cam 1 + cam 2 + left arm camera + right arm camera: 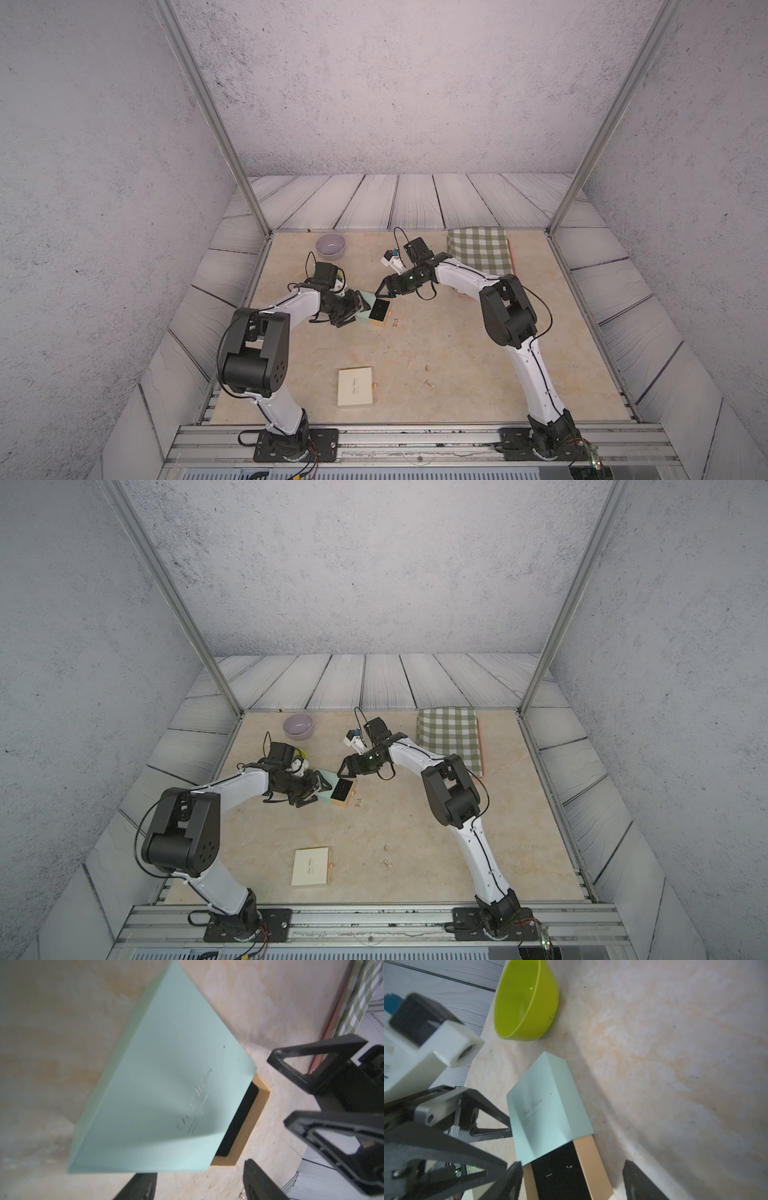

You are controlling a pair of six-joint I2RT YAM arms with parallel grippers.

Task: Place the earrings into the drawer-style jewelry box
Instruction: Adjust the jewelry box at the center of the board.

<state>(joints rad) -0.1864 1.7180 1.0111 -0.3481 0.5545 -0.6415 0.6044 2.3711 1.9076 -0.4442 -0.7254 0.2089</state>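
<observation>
The jewelry box [365, 306] is a mint-green sleeve with a tan, black-lined drawer [380, 312] pulled out toward the table's middle. Two tiny earrings [569, 1166] glint on the drawer's black lining. Other earrings lie on the table beside the drawer [395, 322] and nearer the front [428, 375]. My left gripper [358, 312] is open at the sleeve's closed end, its fingertips [249, 1167] by the box's edge and gripping nothing. My right gripper [383, 293] hovers open over the drawer, one finger on either side of it in the right wrist view [572, 1162].
A flat cream box [354, 386] lies near the front. A purple bowl [331, 245] and a green checked cloth [480, 249] sit at the back. A yellow-green bowl [525, 999] stands behind the left wrist. Frame posts rise at the back corners.
</observation>
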